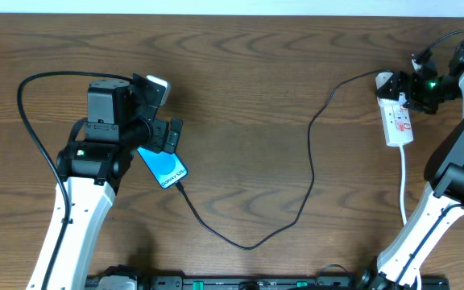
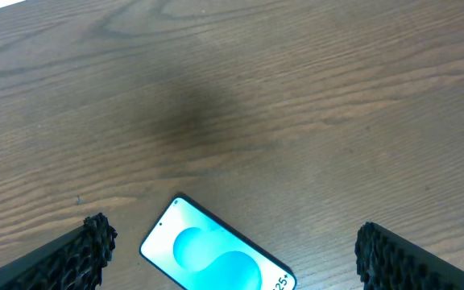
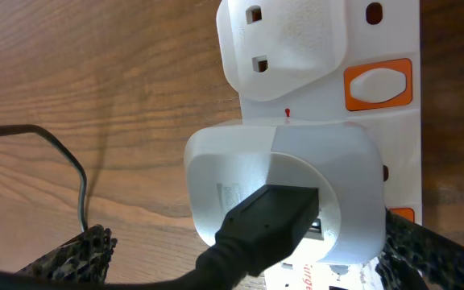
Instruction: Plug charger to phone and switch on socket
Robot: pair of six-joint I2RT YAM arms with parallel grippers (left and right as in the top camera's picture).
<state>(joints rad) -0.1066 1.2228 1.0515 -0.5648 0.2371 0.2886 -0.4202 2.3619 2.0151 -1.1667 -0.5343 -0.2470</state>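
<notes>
The phone (image 1: 164, 166) lies screen up, its blue display (image 2: 216, 256) low in the left wrist view. My left gripper (image 2: 244, 258) hovers open above it, fingers (image 2: 79, 256) wide on either side and touching nothing. The charger cable (image 1: 309, 161) runs from the phone's lower end in a loop across the table to the socket (image 1: 398, 121). In the right wrist view its black plug (image 3: 268, 221) sits in a white adapter (image 3: 296, 173) on the strip. My right gripper (image 3: 248, 266) is open and straddles the adapter. An orange switch (image 3: 377, 85) sits beside it.
The socket's white cord (image 1: 403, 181) trails toward the table's front past the right arm. A second white plug (image 3: 284, 44) occupies the neighbouring outlet. Bare wooden tabletop (image 1: 248, 97) lies between the two arms.
</notes>
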